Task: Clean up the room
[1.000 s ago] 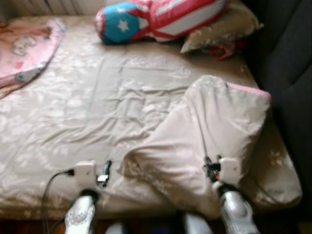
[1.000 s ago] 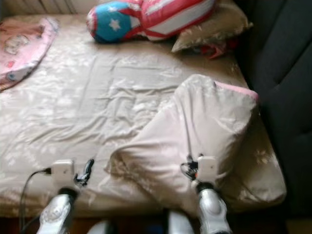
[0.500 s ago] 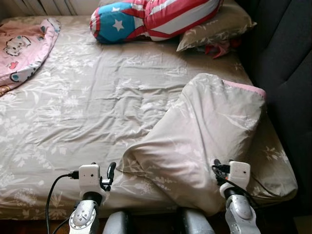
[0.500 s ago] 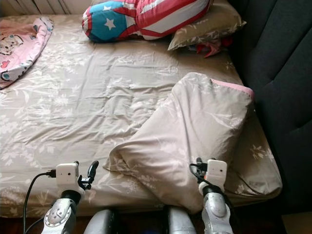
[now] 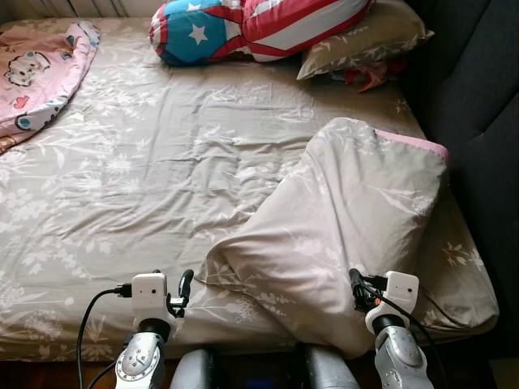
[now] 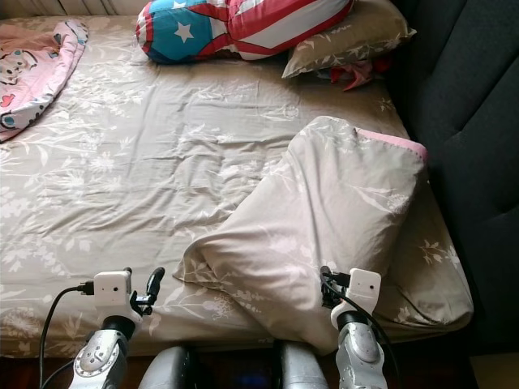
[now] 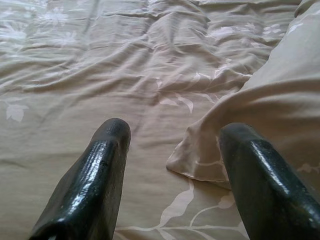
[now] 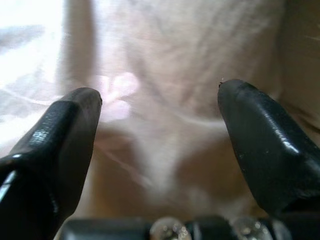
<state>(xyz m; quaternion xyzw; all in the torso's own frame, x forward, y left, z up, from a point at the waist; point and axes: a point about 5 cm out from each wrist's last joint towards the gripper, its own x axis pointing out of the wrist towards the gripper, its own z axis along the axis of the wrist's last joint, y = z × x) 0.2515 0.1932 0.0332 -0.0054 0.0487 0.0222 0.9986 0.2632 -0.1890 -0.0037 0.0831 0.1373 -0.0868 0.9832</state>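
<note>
- beige pillow lay on the bed [image 5: 146,178], toward 4 o'clock of the head view.
- left gripper [image 7: 172,150], fingers spread, hovered at 7 o'clock just beside the beige pillow's corner.
- right gripper [image 8: 160,130], fingers spread, sat at 5 o'clock, close against the beige pillow's near edge.
- striped pillow [image 5: 251,24] lay at 12 o'clock, pink blanket [image 5: 36,69] at 10.

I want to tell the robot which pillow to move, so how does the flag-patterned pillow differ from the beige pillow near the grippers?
The flag-patterned pillow is red, white and blue with stars; the beige pillow is tan with a pale leaf print matching the sheet. The flag-patterned pillow lies at the bed's far end, the beige pillow at the near edge, close to the right gripper. The beige pillow shows a pink edge; the flag-patterned pillow shows none. Both rest on the sheet.
</note>
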